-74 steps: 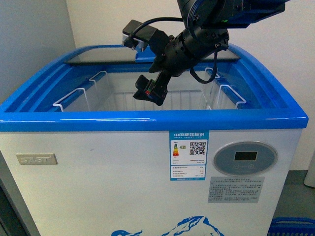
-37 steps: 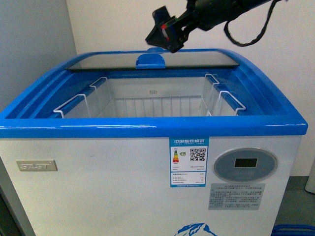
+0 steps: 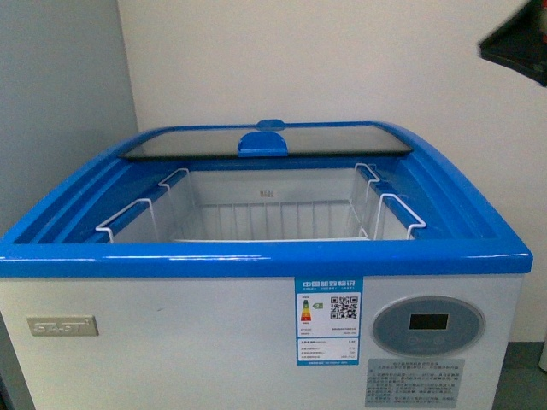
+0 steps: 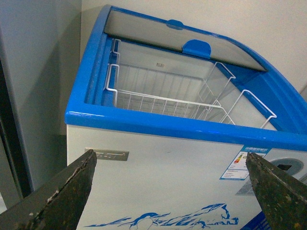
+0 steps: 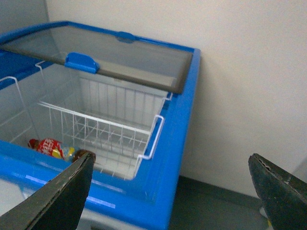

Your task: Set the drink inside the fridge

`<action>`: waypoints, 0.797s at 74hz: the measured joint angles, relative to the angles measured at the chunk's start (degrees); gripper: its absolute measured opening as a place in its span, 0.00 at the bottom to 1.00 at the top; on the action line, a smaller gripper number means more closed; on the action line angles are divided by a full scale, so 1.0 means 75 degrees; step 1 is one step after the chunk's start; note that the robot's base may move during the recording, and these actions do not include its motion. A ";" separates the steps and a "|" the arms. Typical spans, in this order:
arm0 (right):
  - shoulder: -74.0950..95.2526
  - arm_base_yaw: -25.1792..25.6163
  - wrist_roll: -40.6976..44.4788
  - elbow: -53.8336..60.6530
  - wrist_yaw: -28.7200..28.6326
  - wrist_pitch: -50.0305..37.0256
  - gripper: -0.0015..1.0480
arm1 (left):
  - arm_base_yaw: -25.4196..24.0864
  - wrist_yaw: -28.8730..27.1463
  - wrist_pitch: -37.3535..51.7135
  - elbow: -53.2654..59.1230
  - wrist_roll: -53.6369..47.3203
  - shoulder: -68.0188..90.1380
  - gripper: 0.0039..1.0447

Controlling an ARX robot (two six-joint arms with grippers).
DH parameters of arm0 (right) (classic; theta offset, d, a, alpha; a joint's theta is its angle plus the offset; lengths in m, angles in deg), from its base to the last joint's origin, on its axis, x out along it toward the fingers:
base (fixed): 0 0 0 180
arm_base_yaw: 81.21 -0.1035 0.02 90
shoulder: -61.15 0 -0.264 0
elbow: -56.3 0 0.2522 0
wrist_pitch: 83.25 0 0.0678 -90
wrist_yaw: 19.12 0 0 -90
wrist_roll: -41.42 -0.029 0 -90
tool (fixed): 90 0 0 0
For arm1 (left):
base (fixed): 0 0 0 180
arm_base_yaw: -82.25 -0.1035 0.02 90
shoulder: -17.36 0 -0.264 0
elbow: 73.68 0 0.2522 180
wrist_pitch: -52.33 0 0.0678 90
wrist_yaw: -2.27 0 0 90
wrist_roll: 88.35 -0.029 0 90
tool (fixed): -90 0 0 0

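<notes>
The fridge (image 3: 256,256) is a white chest cooler with a bright blue rim, its glass lid (image 3: 256,141) slid back so the front half stands open. It also shows in the left wrist view (image 4: 158,127) and the right wrist view (image 5: 177,120). The drink (image 5: 50,147), a bottle with a red label, lies on its side inside the fridge on the wire basket floor. My right gripper (image 5: 170,191) is open and empty, outside the fridge beside its right side. My left gripper (image 4: 168,191) is open and empty in front of the fridge's white front wall.
White wire baskets (image 3: 265,213) line the fridge's inside. A grey panel (image 3: 60,128) stands close on the left and a white wall (image 3: 342,60) behind. A dark part of my right arm (image 3: 517,43) shows at the upper right. Grey floor (image 5: 211,206) lies right of the fridge.
My right arm has risen out of the fridge opening and swung away to the upper right, almost out of the front view. The camera view has shifted slightly.
</notes>
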 joint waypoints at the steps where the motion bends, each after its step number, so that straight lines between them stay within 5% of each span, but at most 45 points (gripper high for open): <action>1: -0.0297 0.0076 -0.0050 0.0236 -0.0012 0.0082 0.93 | 0.0000 0.0000 0.0000 0.0000 0.0003 0.0000 0.92; 11: -0.2130 0.0493 -0.0379 0.1507 0.0140 0.0589 0.91 | 0.0000 0.0000 0.0000 0.0000 0.0003 0.0000 0.92; 28: -0.4803 0.0353 -0.1096 0.3311 0.0554 0.1137 0.51 | 0.0020 -0.0079 0.0029 0.0012 -0.0052 -0.0015 0.92; 33: -0.4986 0.0353 -0.1134 0.3727 0.0551 0.1070 0.36 | 0.0114 -0.1714 0.0446 0.0335 -0.0799 -0.0230 0.77; 37: -0.5085 0.0347 -0.1145 0.3946 0.0586 0.1043 0.27 | 0.0105 -0.2145 0.0501 0.0560 -0.1078 -0.0393 0.68; 47: -0.5488 0.0347 -0.1139 0.4368 0.0580 0.0956 0.02 | 0.0131 -0.2177 0.0545 0.1128 -0.1445 -0.0825 0.43; 59: -0.5829 0.0347 -0.1163 0.4709 0.0577 0.0944 0.03 | 0.0131 -0.2180 0.0536 0.1545 -0.1521 -0.1320 0.14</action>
